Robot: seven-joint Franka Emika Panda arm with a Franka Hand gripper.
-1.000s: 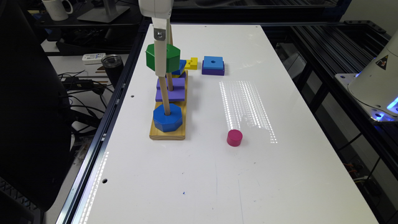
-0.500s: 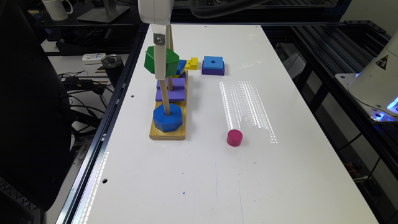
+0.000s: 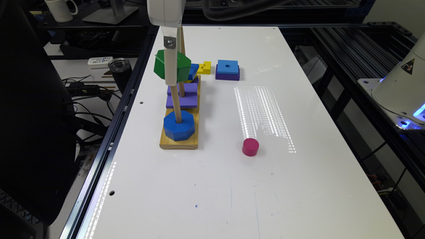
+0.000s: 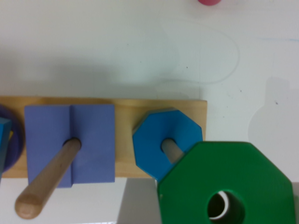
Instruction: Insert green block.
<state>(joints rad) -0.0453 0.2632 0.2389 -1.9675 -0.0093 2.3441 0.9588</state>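
The green block [image 3: 182,68], a thick dark green octagon with a round hole, hangs tilted in the air above the peg board, with my gripper [image 3: 172,76] shut on it. In the wrist view the green block [image 4: 233,177] sits close to the camera. Its hole lies beside the wooden peg [image 4: 172,150] that carries the blue octagon [image 4: 161,135], and no peg is in the hole. The blue octagon [image 3: 179,125] rests at the bottom of the nearest peg [image 3: 176,106] on the wooden base [image 3: 179,144].
A purple square block [image 3: 182,96] sits on the middle peg [image 4: 44,186]. Behind the base lie a yellow block [image 3: 205,67] and a blue-and-purple square block [image 3: 227,69]. A pink cylinder [image 3: 250,147] stands on the white table toward the exterior view's right.
The green block has tipped from nearly level to tilted in the grip and has dropped slightly beside the pegs. Nothing else has moved.
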